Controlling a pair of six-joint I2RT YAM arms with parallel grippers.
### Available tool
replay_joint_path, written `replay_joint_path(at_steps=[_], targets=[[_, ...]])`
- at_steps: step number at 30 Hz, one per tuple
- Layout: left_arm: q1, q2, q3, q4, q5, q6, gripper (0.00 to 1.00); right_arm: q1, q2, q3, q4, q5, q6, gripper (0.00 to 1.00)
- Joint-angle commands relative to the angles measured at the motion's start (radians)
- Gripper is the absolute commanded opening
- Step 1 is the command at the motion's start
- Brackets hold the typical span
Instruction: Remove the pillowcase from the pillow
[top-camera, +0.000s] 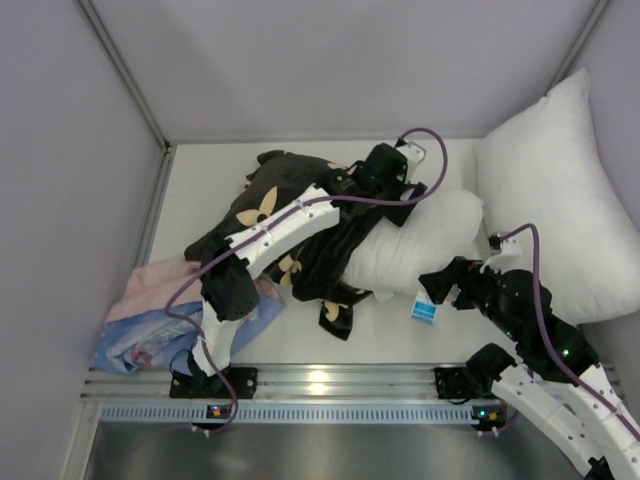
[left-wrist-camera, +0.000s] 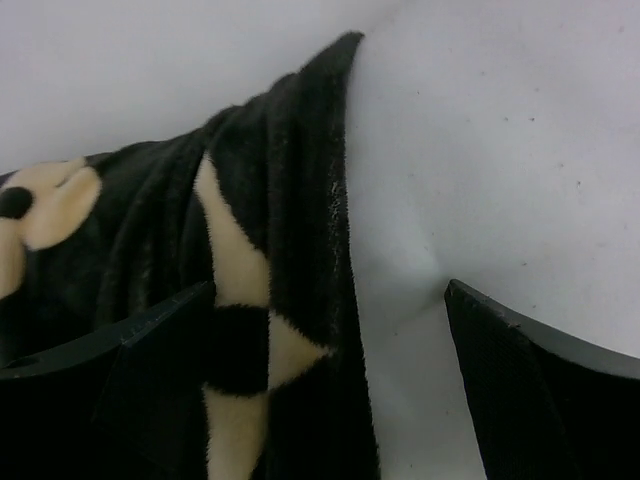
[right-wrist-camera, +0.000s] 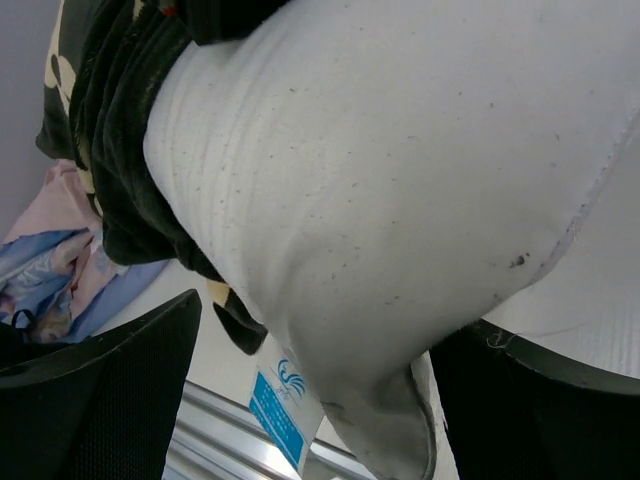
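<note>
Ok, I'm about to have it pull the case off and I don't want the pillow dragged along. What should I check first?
1. Left gripper straddles the pillowcase edge: ok, the edge lies between open jaws.
2. Left grip closed on the fabric: not ok.
3. Right gripper around the pillow corner: ok.
4. Right grip closed to anchor the pillow: not ok, jaws open, with a gap on one side.
5. Cloths free of the pillowcase: cannot tell.

This is a robot lab cell. Plain grey panel walls enclose a white surface, with an aluminium rail along its near edge.
</note>
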Motion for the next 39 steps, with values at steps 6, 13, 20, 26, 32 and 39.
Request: replay_joint_path(at_steps=[6, 13, 20, 26, 32, 39], targets=[[-0.029, 0.153, 0.122, -0.067, -0.181, 0.091, 0.99, -0.006, -0.036, 0.087, -0.015, 0.053, -0.040, 0.86], [0.084, 0.221, 0.154, -0.102, -0.379, -0.097, 0.16, -0.006, -0.035, 0.083, -0.014, 0.047, -0.032, 0.85], [0.114, -0.128, -0.232, 0.143, -0.244, -0.193, 0.00, -0.006, -0.012, 0.075, -0.006, 0.050, -0.023, 0.84], [0.001, -0.656, -0.756, 0.513, -0.288, -0.248, 0.00, -0.006, 0.170, 0.181, 0.017, 0.058, -0.055, 0.86], [-0.065, -1.035, -1.081, 0.578, -0.275, -0.328, 0.00, -0.004, 0.349, 0.359, 0.029, 0.121, -0.124, 0.89], [-0.067, -1.250, -1.255, 0.506, -0.282, -0.380, 0.00, -0.007, 0.450, 0.446, 0.149, -0.007, -0.233, 0.96]])
